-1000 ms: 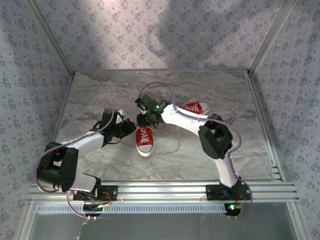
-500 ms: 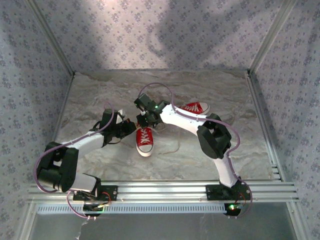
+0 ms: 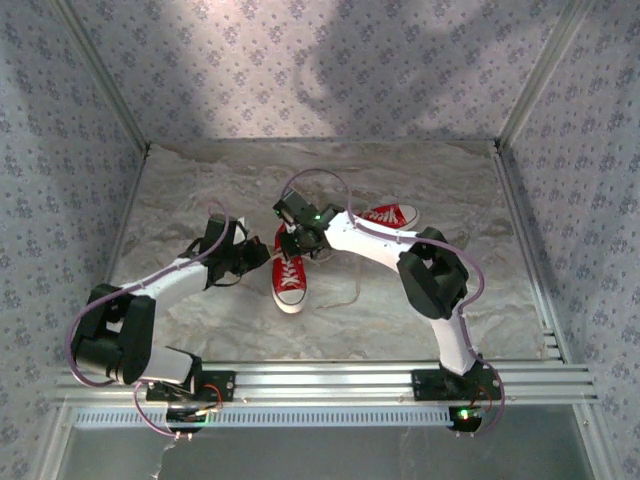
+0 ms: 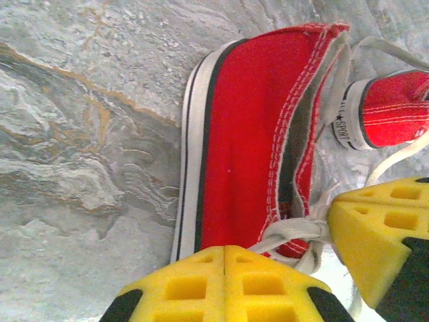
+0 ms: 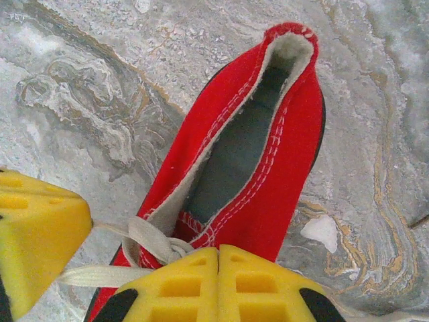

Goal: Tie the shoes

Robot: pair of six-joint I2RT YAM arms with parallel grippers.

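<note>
Above the near shoe (image 5: 268,188), right gripper (image 5: 218,255) has clamped lace (image 5: 151,240)

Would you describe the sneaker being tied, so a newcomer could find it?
On the marbled tabletop, look at the centre. The red sneaker there points its white toe cap at the near edge; the other sneaker sits farther back, pointing right.

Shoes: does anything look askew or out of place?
Yes. The pair is not side by side: the near sneaker points toe-first at the arm bases, while the far sneaker lies crosswise, toe to the right. A loose lace trails across the table.
</note>
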